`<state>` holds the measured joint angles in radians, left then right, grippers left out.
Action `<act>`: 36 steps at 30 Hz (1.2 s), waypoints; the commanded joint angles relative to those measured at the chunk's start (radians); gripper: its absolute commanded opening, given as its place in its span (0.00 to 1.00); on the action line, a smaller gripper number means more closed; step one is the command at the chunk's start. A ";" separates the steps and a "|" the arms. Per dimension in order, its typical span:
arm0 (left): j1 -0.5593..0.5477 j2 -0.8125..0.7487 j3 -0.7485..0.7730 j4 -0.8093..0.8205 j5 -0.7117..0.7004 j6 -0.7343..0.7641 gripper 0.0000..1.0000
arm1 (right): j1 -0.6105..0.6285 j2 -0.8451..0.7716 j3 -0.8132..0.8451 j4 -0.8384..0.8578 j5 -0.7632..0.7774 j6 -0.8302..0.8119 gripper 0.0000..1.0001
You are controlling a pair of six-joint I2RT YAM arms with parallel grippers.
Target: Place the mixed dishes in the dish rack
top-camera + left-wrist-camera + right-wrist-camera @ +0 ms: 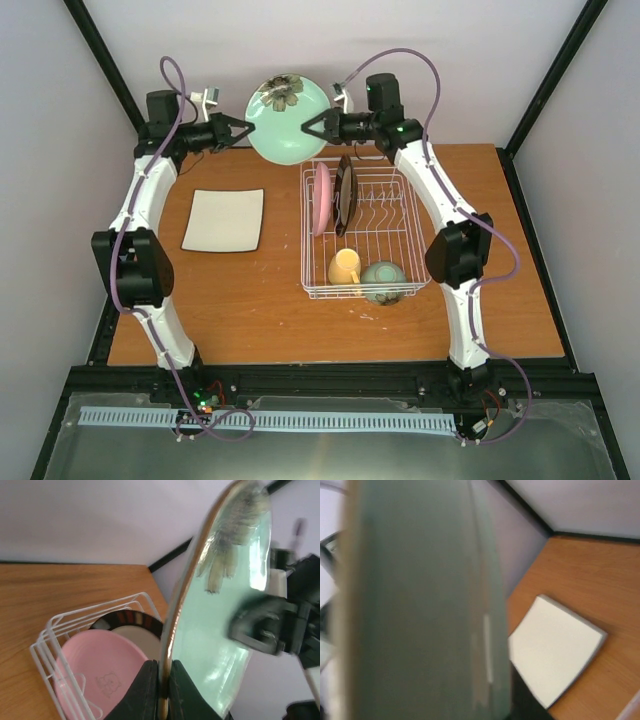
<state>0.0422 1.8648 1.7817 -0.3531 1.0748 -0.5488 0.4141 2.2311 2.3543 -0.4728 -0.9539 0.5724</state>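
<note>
**Clerk:** Item one, and where is it?

**Keeper:** Teal round plate with a dark flower mark (pixel 288 120), held in the air on edge at the far side of the wooden surface (pixel 250 300), between the two arms.

**Clerk:** Pincers?

**Keeper:** Left pincer (pixel 243 127): clamped on the plate's rim, one finger (pixel 145 690) on each side in the left wrist view. Right pincer (pixel 308 127): at the opposite rim, touching it. I cannot tell whether it grips, as its own view is blurred.

**Clerk:** The rack?

**Keeper:** White wire dish rack, rectangular (pixel 390 215), right of centre on the surface. It holds four items:
- a pink round plate (pixel 322 200), on edge at the far left
- a dark brown round plate (pixel 345 195), on edge just beside the pink one
- a yellow handled mug (pixel 345 267), at the near end
- a pale green bowl (pixel 384 280), close beside the mug

**Clerk:** Outside the rack?

**Keeper:** Cream square plate (pixel 224 220), flat on the surface, well to the left of the rack.
</note>
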 commanded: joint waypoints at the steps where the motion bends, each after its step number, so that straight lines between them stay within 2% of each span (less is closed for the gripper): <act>1: -0.070 0.009 0.089 0.079 0.089 -0.029 0.01 | 0.037 0.023 0.027 0.038 -0.034 -0.003 0.03; 3: -0.071 0.010 0.089 0.062 0.076 -0.013 0.01 | 0.037 0.005 0.026 0.011 -0.005 -0.037 0.03; 6: -0.071 0.019 0.109 0.008 0.048 0.023 0.11 | 0.035 -0.020 0.013 -0.013 0.028 -0.077 0.03; 8: -0.071 0.028 0.123 -0.022 0.023 0.043 0.31 | 0.034 -0.032 -0.002 -0.026 0.045 -0.091 0.03; 9: -0.071 0.031 0.131 -0.042 0.011 0.061 0.47 | 0.033 -0.040 -0.011 -0.030 0.056 -0.093 0.03; 10: -0.070 0.035 0.143 -0.068 -0.007 0.081 0.68 | 0.032 -0.049 -0.021 -0.027 0.066 -0.095 0.03; 11: -0.069 0.041 0.159 -0.101 -0.030 0.109 0.94 | 0.030 -0.058 -0.033 -0.027 0.078 -0.098 0.03; 12: -0.066 0.046 0.176 -0.133 -0.052 0.136 0.99 | 0.027 -0.069 -0.044 -0.026 0.092 -0.099 0.03; 15: -0.036 0.038 0.205 -0.193 -0.147 0.182 1.00 | 0.014 -0.103 -0.074 -0.026 0.142 -0.106 0.03; 18: 0.042 -0.028 0.156 -0.127 -0.253 0.157 1.00 | -0.003 -0.134 -0.086 -0.044 0.197 -0.116 0.03; 21: 0.093 -0.122 0.106 -0.053 -0.448 0.183 1.00 | -0.019 -0.177 -0.095 -0.058 0.282 -0.129 0.03; 26: 0.106 -0.219 0.065 -0.008 -0.798 0.275 1.00 | -0.076 -0.279 -0.124 -0.044 0.474 -0.073 0.03; 28: 0.110 -0.244 0.030 0.019 -0.857 0.279 1.00 | -0.101 -0.322 -0.138 -0.072 0.584 -0.068 0.03; 31: 0.116 -0.254 -0.009 0.036 -0.875 0.279 1.00 | -0.129 -0.387 -0.151 -0.144 0.779 -0.096 0.03; 36: 0.116 -0.206 0.002 -0.024 -0.874 0.279 1.00 | -0.129 -0.445 -0.151 -0.385 1.053 -0.175 0.03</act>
<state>0.1589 1.6035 1.7947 -0.3374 0.2562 -0.2958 0.2737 1.8648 2.1845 -0.7475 -0.1551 0.4580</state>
